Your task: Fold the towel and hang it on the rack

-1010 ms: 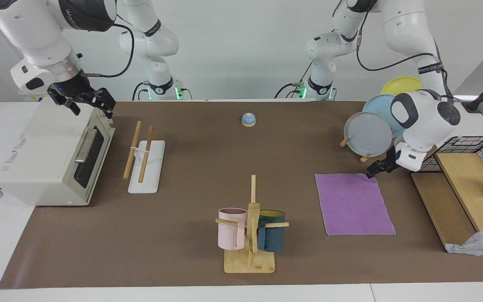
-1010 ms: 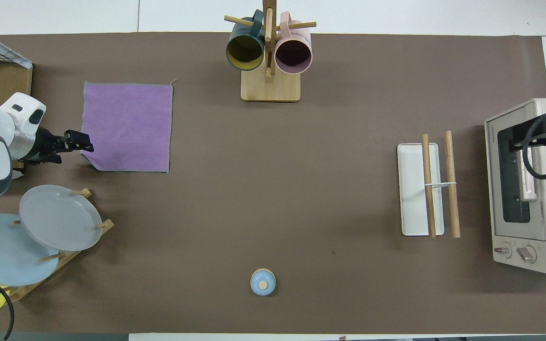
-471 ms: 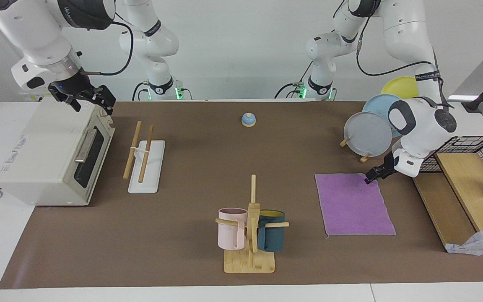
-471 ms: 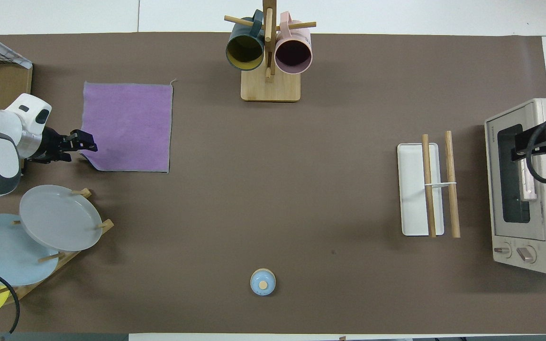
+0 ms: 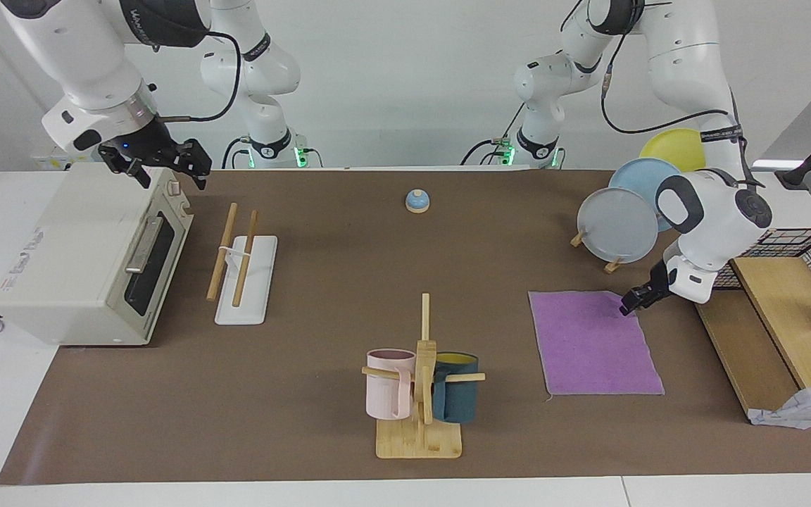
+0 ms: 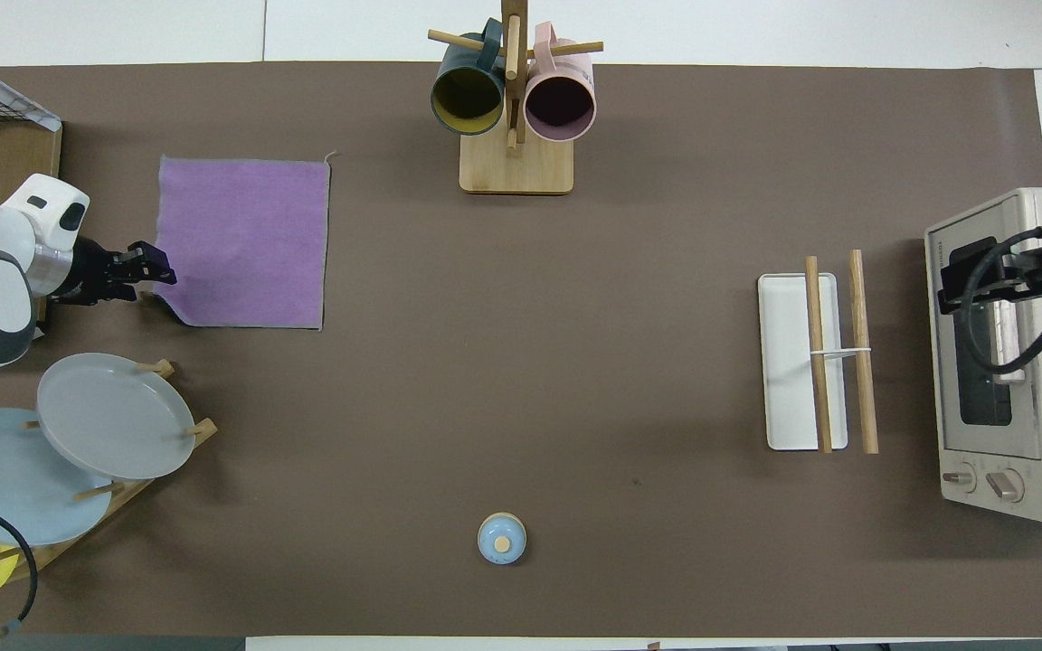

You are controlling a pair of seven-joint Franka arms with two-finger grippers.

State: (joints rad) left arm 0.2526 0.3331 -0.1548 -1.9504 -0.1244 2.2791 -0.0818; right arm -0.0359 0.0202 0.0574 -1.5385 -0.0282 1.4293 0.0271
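Since a second ago the left gripper (image 5: pixel 629 304) has slid from just off the towel's (image 5: pixel 594 343) near corner onto that corner; the right gripper (image 5: pixel 164 163) has drifted along over the toaster oven (image 5: pixel 89 264) toward the rack (image 5: pixel 240 262).

Left jaws sit at the corner, mid-close; can't tell if cloth is pinched yet. Right jaws wide open, empty, arm waiting.

Step in hand, as I read it: grab the near corner for the fold. Doing it well means getting the lower finger under the hem, closing fully before lifting, then carrying the corner over low so the sheet doesn't drag.

Towel lies flat, purple face up, at the left arm's end; rack is well apart, beside the oven.

Views: overhead shows the near corner already kinked out of square; facing shows the gripper down at cloth level. Mug tree (image 5: pixel 421 384) is off to the side, clear of the fold path.
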